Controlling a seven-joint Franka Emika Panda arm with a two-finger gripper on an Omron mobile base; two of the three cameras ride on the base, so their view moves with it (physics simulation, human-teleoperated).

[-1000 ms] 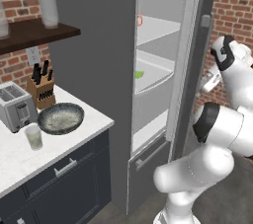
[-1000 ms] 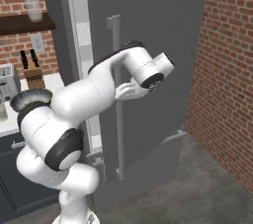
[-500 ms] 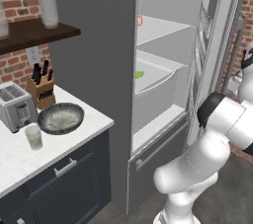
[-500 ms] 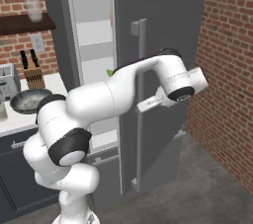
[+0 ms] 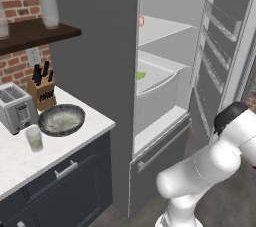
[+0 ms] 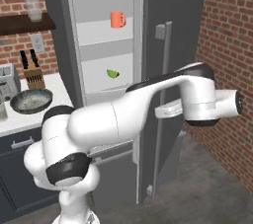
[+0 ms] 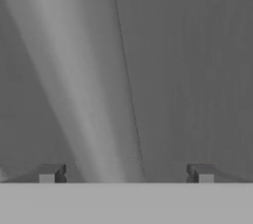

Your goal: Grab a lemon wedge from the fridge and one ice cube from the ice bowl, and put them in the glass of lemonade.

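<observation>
The fridge [image 5: 116, 71] stands with its door [image 5: 220, 66] swung wide, showing white shelves. A small yellow-green lemon wedge [image 5: 141, 75] lies on the middle shelf [image 6: 113, 73]. My gripper [image 7: 126, 173] is open, its fingertips [image 7: 49, 172] far apart on either side of the door's pale bar handle [image 7: 84, 94], not closed on it. From the right base view my hand [image 6: 165, 111] sits against that handle [image 6: 164, 60]. On the counter, the dark ice bowl [image 5: 61, 119] holds speckled white contents. The glass of lemonade [image 5: 34, 138] stands just in front of it.
An orange mug [image 6: 117, 19] sits on the fridge's upper shelf. A silver toaster [image 5: 15, 107] and a knife block [image 5: 41, 88] stand behind the bowl. Frosted jars [image 5: 49, 6] rest on a wall shelf. A brick wall [image 6: 227, 45] runs close on the right.
The fridge door has swung from part open to wide open. My arm has swept out to the right with the handle.
</observation>
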